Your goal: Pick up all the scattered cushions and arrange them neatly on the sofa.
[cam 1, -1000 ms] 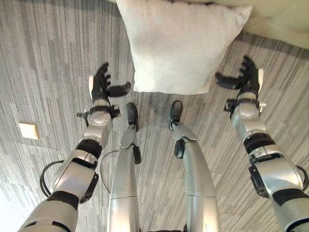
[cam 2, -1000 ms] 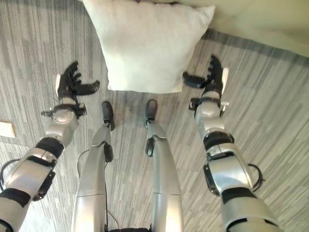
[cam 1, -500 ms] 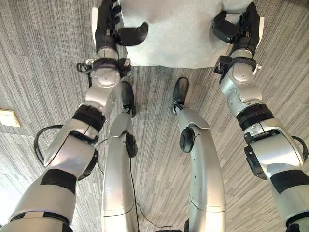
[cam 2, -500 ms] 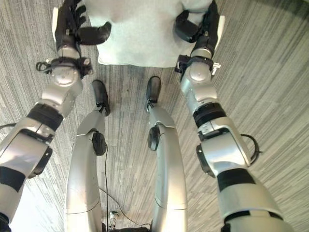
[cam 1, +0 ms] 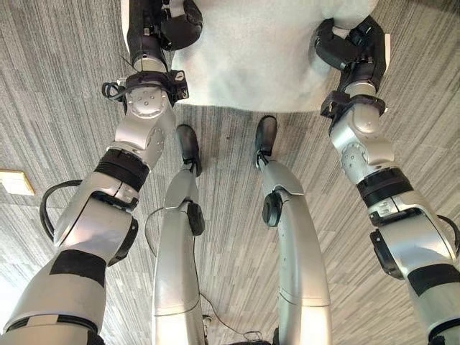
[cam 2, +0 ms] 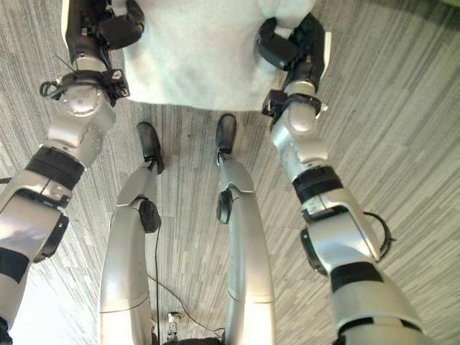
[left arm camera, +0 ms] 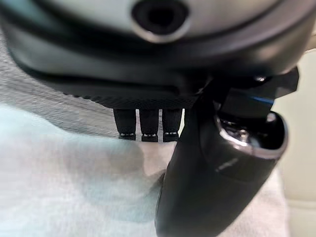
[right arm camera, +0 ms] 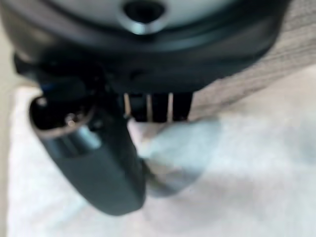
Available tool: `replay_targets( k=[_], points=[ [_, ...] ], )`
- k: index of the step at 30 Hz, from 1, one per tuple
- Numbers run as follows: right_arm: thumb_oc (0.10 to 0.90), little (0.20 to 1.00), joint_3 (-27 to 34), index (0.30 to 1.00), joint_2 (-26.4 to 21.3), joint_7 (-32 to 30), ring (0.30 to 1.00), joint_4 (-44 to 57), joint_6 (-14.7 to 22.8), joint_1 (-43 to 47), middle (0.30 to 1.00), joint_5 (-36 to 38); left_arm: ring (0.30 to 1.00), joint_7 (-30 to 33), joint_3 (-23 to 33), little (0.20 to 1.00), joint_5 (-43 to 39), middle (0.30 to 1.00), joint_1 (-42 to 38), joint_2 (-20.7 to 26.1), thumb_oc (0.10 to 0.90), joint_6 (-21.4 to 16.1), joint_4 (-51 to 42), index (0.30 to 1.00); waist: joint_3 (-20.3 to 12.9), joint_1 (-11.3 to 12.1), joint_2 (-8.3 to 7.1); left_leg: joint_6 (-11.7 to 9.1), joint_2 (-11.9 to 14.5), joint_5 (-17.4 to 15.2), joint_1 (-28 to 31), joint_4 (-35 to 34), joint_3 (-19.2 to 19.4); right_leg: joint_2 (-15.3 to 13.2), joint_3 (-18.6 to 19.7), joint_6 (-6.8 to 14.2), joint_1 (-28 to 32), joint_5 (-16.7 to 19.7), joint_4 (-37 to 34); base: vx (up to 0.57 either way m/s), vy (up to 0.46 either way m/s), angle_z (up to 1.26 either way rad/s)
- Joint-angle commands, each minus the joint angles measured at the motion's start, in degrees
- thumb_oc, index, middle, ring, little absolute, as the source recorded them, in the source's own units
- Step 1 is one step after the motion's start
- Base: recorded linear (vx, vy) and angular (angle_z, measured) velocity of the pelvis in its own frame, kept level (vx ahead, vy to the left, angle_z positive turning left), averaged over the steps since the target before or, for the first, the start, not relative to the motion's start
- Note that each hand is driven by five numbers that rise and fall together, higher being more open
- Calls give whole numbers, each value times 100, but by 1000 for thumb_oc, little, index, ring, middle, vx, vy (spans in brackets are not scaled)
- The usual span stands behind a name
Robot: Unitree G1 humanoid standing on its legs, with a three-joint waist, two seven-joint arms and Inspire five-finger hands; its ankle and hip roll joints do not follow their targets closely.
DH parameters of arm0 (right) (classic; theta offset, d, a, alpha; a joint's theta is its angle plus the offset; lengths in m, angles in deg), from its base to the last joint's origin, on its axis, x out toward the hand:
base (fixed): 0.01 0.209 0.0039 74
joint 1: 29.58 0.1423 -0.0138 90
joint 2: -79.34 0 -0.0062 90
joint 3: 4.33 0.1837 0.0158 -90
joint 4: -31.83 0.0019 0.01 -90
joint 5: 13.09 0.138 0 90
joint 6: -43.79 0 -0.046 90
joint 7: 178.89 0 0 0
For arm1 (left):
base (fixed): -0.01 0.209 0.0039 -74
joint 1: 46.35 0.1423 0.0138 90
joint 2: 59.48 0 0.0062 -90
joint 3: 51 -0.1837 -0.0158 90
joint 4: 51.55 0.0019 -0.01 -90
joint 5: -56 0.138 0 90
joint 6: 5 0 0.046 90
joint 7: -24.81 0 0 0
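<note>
A: Where's the cushion sitting?

B: The white cushion (cam 1: pixel 251 50) is standing on the grey striped carpet (cam 1: pixel 65 108), leaning against the sofa, right ahead of the robot, near the top of both eye views. It isn't on any sofa yet.

A: Left hand (cam 1: pixel 154 29) doing what?

B: It's gripping the cushion's left edge. The thumb (left arm camera: pixel 197 187) is pressing down on top of the fabric and denting it, and the fingers (left arm camera: pixel 141 123) are reaching under or past the edge, so it's pinching the cloth.

A: And the right hand (cam 2: pixel 295 50)?

B: It's mirroring that on the cushion's right edge. The thumb (right arm camera: pixel 98 163) is curling over the top, the fingers (right arm camera: pixel 155 108) are going behind the fabric, and the cloth is puckering between them.

A: Why both sides?

B: Probably because the cushion is wide and floppy; holding opposite edges should be keeping it level and stopping it folding when it's lifted.

A: Stage of the task?

B: Looks like the grasp is closing, with the lift not yet done. The cushion seems to be resting on the floor, and placing it is all to come.

A: Risk?

B: The thin pinch might be slipping off the soft edge
</note>
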Motion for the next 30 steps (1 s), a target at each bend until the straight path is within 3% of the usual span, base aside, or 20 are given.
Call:
replay_targets(
  k=[1,3,6,7,8,11,12,14,18,19,21,24,25,26,27,30],
  points=[
    [400,300,145,300,611,471,300,1690,973,99,300,-853,300,-276,83,300,404,300,191,-631,400,-991,-1403,300,-1173,18,43,-40,-66,-727,-255,331,-324,235,207,721,3,-658,280,-36,48,1],
    [400,300,317,300,675,457,300,1980,1015,-232,300,-1079,300,-264,264,300,513,300,473,-727,400,-1006,-1723,300,-1182,-1,70,-69,-61,-680,156,39,-327,232,174,724,401,-628,45,-31,46,4],
    [400,300,318,300,675,455,300,1983,1014,-234,300,-1081,300,-263,264,300,514,300,475,-727,400,-1005,-1725,300,-1175,-1,69,-69,-62,-678,167,33,-328,232,174,724,412,-626,41,-33,18,4],
    [400,300,568,300,608,483,300,2854,1007,-1110,300,-1772,300,-299,560,300,917,300,1295,-893,400,-1058,-2638,300,-1197,-38,68,-133,-45,-427,1117,-643,-375,195,89,715,1327,-367,-613,-60,44,5],
    [400,300,755,300,579,570,300,3217,1036,-1612,300,-1985,300,-371,726,300,1115,300,1720,-957,400,-1085,-3042,300,-1301,-36,77,-179,-99,-355,1639,-1034,-407,183,64,731,1802,-269,-992,-65,44,5],
    [400,300,888,300,558,684,300,3584,1018,-2166,300,-2182,300,-527,771,300,1271,300,2203,-1008,400,-1125,-3416,300,-1365,-31,82,-206,-119,-323,2183,-1258,-430,159,7,731,2337,-227,-1288,6,3,2],
    [400,300,1067,300,562,755,300,3935,1061,-2731,300,-2408,300,-681,907,300,1394,300,2716,-1050,400,-1170,-3772,300,-1496,2,93,-253,-166,-292,2799,-1592,-470,197,-46,741,2913,-214,-1595,0,0,0],
    [400,300,1106,300,565,829,300,4088,1029,-3033,300,-2484,300,-745,876,300,1483,300,3010,-1035,400,-1195,-3916,300,-1528,15,90,-267,-162,-268,3159,-1725,-476,201,-81,732,3257,-203,-1737,47,-15,0],
    [400,300,1301,300,622,1111,300,4562,969,-4290,300,-2796,300,-1111,1022,300,1454,300,4428,-1085,400,-1275,-4406,300,-1780,87,82,-329,-106,-172,4724,-2398,-510,262,-230,723,4810,-243,-2342,112,-49,1],
    [400,300,1303,300,624,1111,300,4569,965,-4297,300,-2798,300,-1110,1022,300,1455,300,4434,-1083,400,-1272,-4413,300,-1778,85,82,-328,-107,-141,4732,-2421,-512,262,-233,723,4823,-211,-2373,116,-68,4],
    [400,300,1424,300,658,1234,300,4765,936,-4899,300,-2976,300,-1239,1143,300,1525,300,5192,-1024,400,-1306,-4604,300,-1920,120,115,-374,-26,-143,5486,-2682,-496,322,-294,678,5607,-365,-2546,142,-82,7],
    [400,300,1557,300,641,1282,300,4858,942,-5212,300,-3069,300,-1304,1295,300,1486,300,5625,-997,400,-1307,-4684,300,-2021,125,90,-430,9,-179,5803,-2627,-480,347,-332,627,6135,-445,-2723,127,-94,12],
    [400,300,1671,300,613,1327,300,5003,945,-5420,300,-3136,300,-1364,1411,300,1404,300,5963,-986,400,-1314,-4779,300,-2068,167,49,-505,9,-209,5895,-2342,-486,356,-358,552,6549,-566,-2855,125,-92,26],
    [400,300,1672,300,614,1329,300,5011,942,-5432,300,-3135,300,-1366,1410,300,1402,300,5975,-985,400,-1311,-4787,300,-2057,162,49,-506,9,-220,5907,-2326,-493,357,-365,551,6577,-565,-2868,126,-97,41],
    [400,300,1793,300,574,1333,300,5109,954,-5543,300,-3199,300,-1357,1521,300,1378,300,6170,-1014,400,-1318,-4835,300,-2081,237,-1,-634,-35,-41,5840,-1837,-493,361,-446,486,6928,-623,-2973,63,-53,37],
    [400,300,1843,300,613,1355,300,5183,931,-5618,300,-3171,300,-1377,1560,300,1344,300,6350,-1031,400,-1323,-4864,300,-2125,253,-48,-618,9,-3,5758,-1441,-350,304,-571,464,7188,-651,-3078,97,-28,48]
  ],
)
